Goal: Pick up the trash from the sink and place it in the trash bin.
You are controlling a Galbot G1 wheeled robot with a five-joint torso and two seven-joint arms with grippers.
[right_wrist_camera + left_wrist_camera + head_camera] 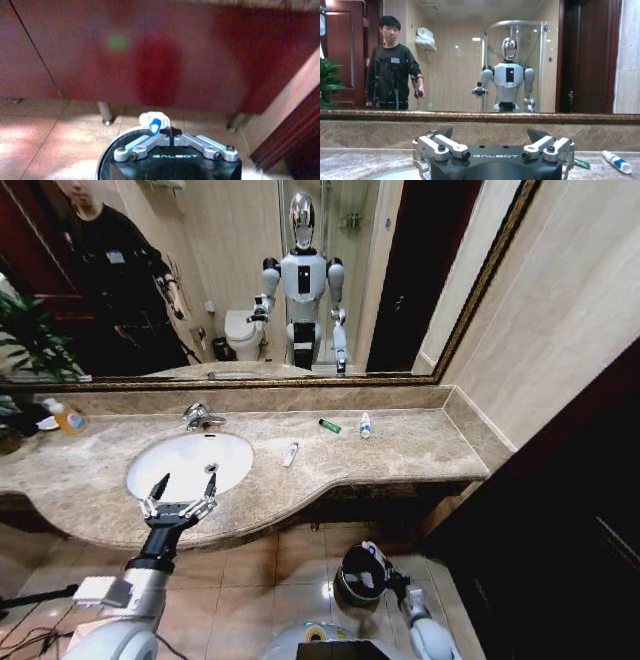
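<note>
— Where's the left arm?
— Stretched forward and up, its left pincer level, both fingers spread wide apart, nothing between them.
— And the right?
— Low at the robot's side, forearm angled down. The right pincer has its fingers drawn together, pinching a white tube with blue marks.

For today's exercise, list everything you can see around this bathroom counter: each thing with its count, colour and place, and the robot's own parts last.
Sink: one, white oval, set in the counter.
Faucet: one, chrome, behind the sink.
Counter: one, beige-brown marble.
White tubes: two, blue marks, one beside the sink, one farther right.
Green tube: one, dark, on the counter.
Orange bottle: one, far left.
Trash bin: one, dark grey, on the floor.
Left tool: open, over the sink's front rim.
Right tool: shut on a white-blue tube, above the trash bin.
</note>
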